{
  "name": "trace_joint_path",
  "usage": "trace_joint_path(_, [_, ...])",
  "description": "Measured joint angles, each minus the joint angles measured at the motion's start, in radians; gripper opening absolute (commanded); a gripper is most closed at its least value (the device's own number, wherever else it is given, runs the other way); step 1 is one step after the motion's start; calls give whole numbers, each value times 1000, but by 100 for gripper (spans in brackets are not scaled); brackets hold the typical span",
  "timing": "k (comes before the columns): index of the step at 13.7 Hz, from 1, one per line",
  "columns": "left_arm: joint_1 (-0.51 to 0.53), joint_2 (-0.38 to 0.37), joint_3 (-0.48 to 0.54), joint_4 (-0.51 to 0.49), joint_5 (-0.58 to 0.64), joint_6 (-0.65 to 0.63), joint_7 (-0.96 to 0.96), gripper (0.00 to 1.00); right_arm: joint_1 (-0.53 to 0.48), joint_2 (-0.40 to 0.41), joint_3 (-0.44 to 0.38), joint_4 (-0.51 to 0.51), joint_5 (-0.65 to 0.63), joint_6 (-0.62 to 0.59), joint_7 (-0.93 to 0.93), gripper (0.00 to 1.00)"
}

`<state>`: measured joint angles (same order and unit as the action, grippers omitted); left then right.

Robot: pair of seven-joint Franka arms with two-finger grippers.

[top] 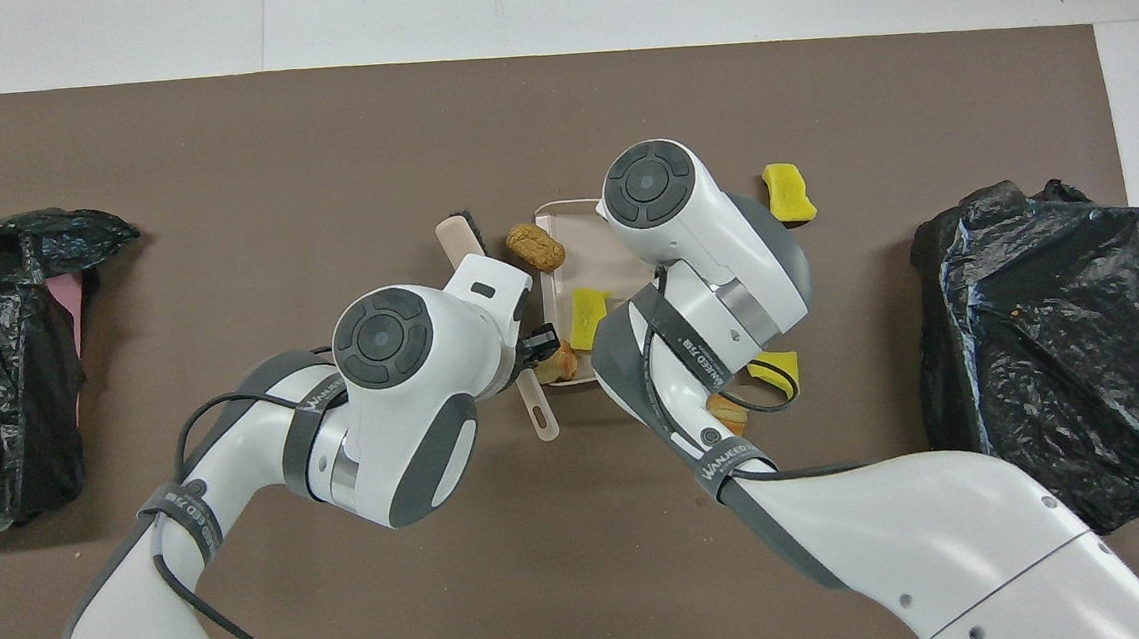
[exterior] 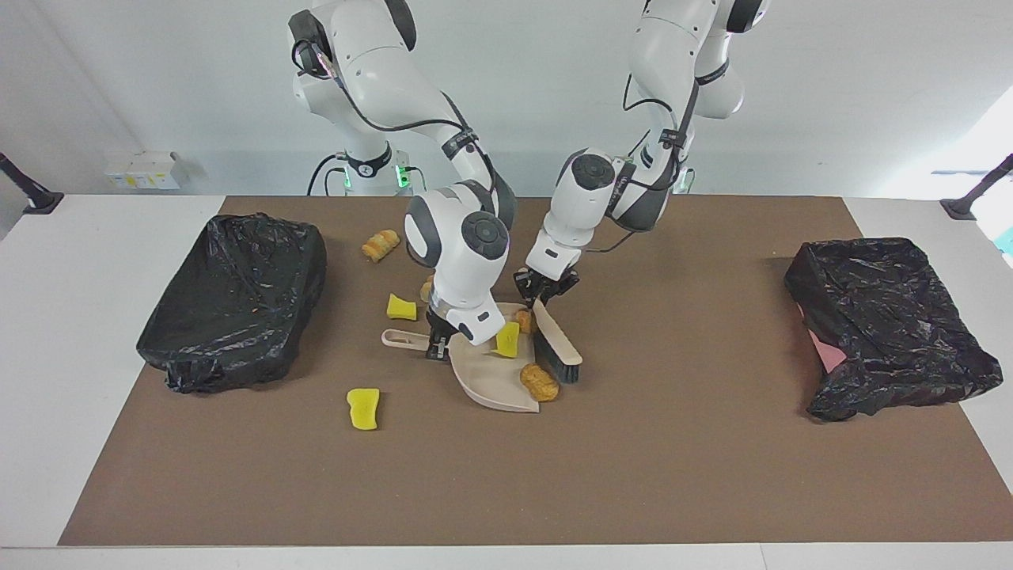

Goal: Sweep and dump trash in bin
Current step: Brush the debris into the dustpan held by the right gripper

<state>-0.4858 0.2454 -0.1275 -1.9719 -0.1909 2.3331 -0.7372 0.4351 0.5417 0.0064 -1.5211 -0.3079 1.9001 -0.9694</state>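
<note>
Seven bits of trash, though not all show whole. One brown lump (exterior: 428,288) is half hidden by the right arm's wrist in the facing view; from overhead only a sliver of it pokes out under that arm. Another brown lump (exterior: 523,320), at the dustpan's back end near the brush handle, is partly covered by the left gripper.

Dustpan (exterior: 484,377): beige, flat on the brown mat at mid-table. Holds a yellow sponge piece (exterior: 507,340) in the pan, the lump near the handle end, and a brown pastry (exterior: 540,382) sitting right at its open lip, touching the brush bristles.

Brush (exterior: 556,347): tilted, bristles down against the mat beside the dustpan's mouth. Left gripper (exterior: 545,290) is clamped on its handle end. Right gripper (exterior: 438,342) is closed on the dustpan's handle (exterior: 400,338).

Loose on the mat: yellow sponge (exterior: 401,307) beside the right arm, another yellow sponge (exterior: 363,408) farther from the robots, and a brown roll (exterior: 381,245) near the robots.

Two black-bagged bins: one (exterior: 235,301) at the right arm's end, one (exterior: 891,324) at the left arm's end, pink showing at its side. Contents of either hard to make out.

Wide bare mat lies between the dustpan and each bin, and out to the mat's edge farthest from the robots.
</note>
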Motion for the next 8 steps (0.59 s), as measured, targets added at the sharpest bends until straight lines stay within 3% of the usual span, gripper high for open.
trace_joint_path(4, [37,-15,5,61,-2,-259,44,0,0,0,0,-2,0,4,0,0])
trace_joint_path(8, [31,-51,-7,-7,-2,-268,56,0,0,-4,0,-7,0,8,0,0])
